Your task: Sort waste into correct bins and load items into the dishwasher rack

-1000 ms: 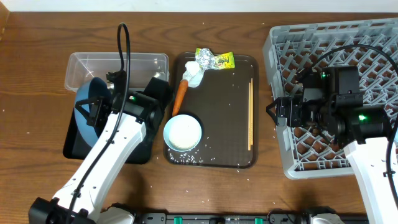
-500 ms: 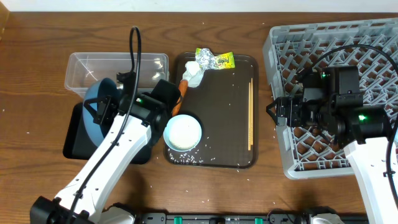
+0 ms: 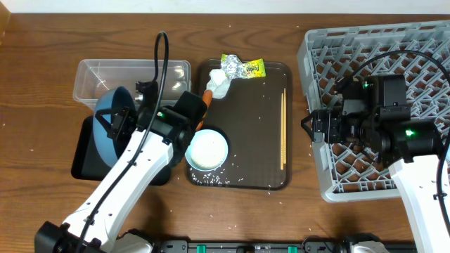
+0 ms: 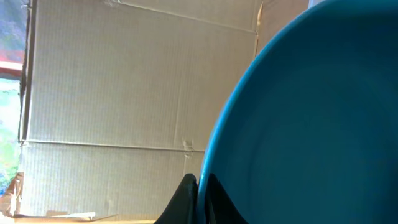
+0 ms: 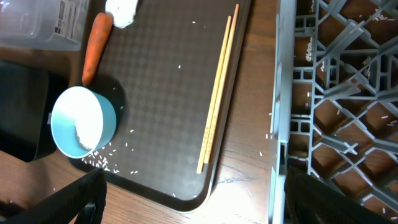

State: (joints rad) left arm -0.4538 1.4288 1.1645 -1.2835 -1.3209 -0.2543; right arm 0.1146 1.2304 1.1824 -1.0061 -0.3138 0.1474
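Blue bowl (image 4: pixel 311 124) sits pinched by its rim in the left hand (image 4: pixel 198 198).

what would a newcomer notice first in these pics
The big blue bowl, clamped on edge in the left gripper at the left of the table. Then the large grey rack filling the right side, and rice grains scattered around the bowl on the brown tray in the middle.
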